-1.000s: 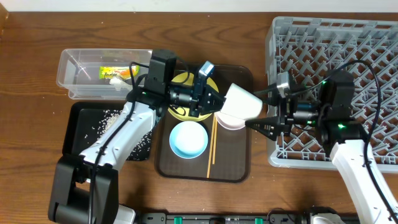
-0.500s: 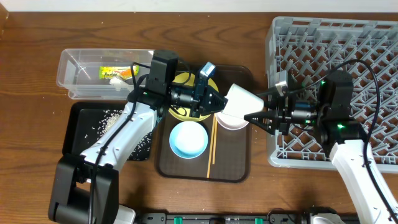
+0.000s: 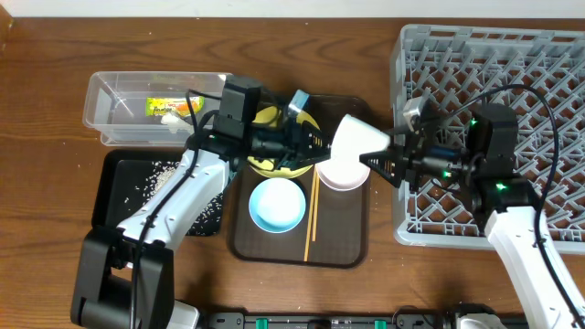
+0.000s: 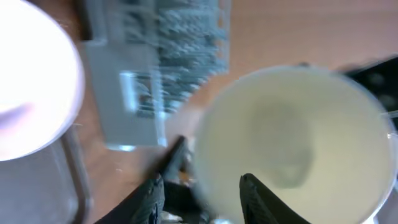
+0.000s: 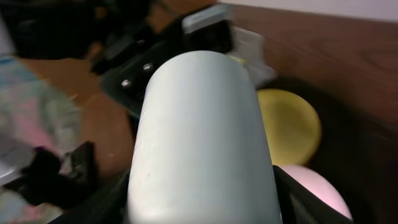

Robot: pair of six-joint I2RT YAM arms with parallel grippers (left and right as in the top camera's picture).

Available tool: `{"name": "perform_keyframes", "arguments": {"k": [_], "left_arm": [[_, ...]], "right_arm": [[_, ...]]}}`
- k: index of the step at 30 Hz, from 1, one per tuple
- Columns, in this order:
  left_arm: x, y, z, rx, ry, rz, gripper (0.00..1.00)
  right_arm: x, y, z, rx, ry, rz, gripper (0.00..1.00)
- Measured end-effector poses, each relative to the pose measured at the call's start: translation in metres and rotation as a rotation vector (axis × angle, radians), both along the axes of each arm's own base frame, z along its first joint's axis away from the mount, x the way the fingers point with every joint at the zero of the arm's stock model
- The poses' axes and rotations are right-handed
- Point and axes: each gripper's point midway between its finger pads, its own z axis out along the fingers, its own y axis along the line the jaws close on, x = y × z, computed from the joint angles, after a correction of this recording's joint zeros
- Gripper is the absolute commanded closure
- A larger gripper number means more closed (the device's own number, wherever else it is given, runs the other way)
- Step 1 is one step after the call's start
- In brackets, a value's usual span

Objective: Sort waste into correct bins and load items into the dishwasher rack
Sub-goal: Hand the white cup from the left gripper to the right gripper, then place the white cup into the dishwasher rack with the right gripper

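Left pincer (image 4: 202,194) releases the rim of a smooth white cup (image 3: 358,144), tipped sideways.

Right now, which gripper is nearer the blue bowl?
Left. The left gripper sits just up and right of the blue bowl; the right gripper is farther right, on the white cup's far side.

The overhead camera looks straight down on the whole table (image 3: 55,55), with the rack (image 3: 548,55) at the right and the tray (image 3: 347,242) in the middle. My left wrist camera faces right, very near, into the mouth of the cup (image 4: 292,143); the grey blur beyond is probably the rack. My right wrist camera faces left, close on the cup's outside. All three views share the cup.
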Motion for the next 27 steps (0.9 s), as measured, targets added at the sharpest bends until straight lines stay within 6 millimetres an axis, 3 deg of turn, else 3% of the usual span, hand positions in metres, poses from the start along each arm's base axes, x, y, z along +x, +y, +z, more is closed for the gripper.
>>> {"name": "perform_keyframes", "arguments": {"k": [6, 9, 15, 18, 22, 27], "left_arm": [[0.010, 0.036, -0.052, 0.282, 0.006, 0.139, 0.51], [0.012, 0.065, -0.063, 0.446, -0.035, 0.211, 0.51], [0.012, 0.114, -0.044, 0.693, -0.194, 0.350, 0.51], [0.014, 0.133, -0.031, 0.771, -0.266, 0.419, 0.51], [0.014, 0.146, -0.028, 0.835, -0.292, 0.458, 0.50], [0.012, 0.153, -0.033, 0.875, -0.279, 0.463, 0.50]], "right_arm": [[0.004, -0.040, -0.006, -0.109, 0.147, -0.218, 0.82], [0.003, -0.073, -0.001, -0.207, 0.249, -0.375, 0.86], [-0.009, -0.137, 0.011, -0.416, 0.373, -0.643, 0.87], [-0.019, -0.164, 0.012, -0.511, 0.433, -0.744, 0.75], [-0.039, -0.198, -0.009, -0.650, 0.589, -0.854, 0.74], [-0.045, -0.228, -0.040, -0.743, 0.765, -0.928, 0.73]]}}
